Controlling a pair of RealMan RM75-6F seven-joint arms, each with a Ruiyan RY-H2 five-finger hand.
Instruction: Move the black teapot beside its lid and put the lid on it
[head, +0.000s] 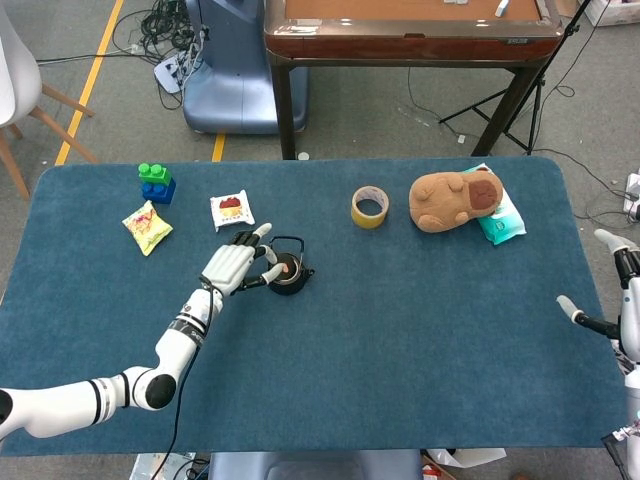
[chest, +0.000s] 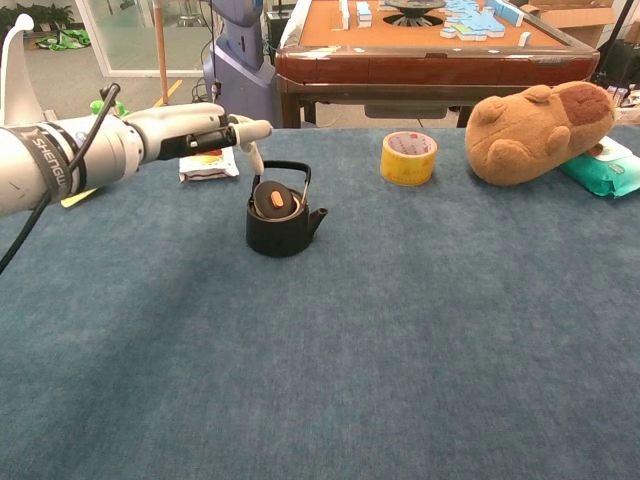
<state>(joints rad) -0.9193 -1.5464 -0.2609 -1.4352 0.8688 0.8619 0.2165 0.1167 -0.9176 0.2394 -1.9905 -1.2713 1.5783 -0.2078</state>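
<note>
The black teapot (head: 289, 276) (chest: 281, 222) stands upright on the blue table, handle up and spout to the right. Its lid (chest: 273, 200), with an orange knob (head: 286, 267), sits on the pot's opening. My left hand (head: 233, 266) (chest: 193, 134) hovers to the left of and above the pot, holding nothing, its fingers stretched out towards the handle and clear of it. My right hand (head: 612, 300) shows only at the far right table edge in the head view, fingers apart and empty.
A yellow tape roll (head: 369, 206) (chest: 409, 158), a brown plush animal (head: 455, 199) (chest: 540, 118) on a teal wipes pack (head: 503, 222) lie at the back right. A snack packet (head: 232, 209) (chest: 208, 166), toy blocks (head: 155, 182) and a yellow bag (head: 147, 227) lie back left.
</note>
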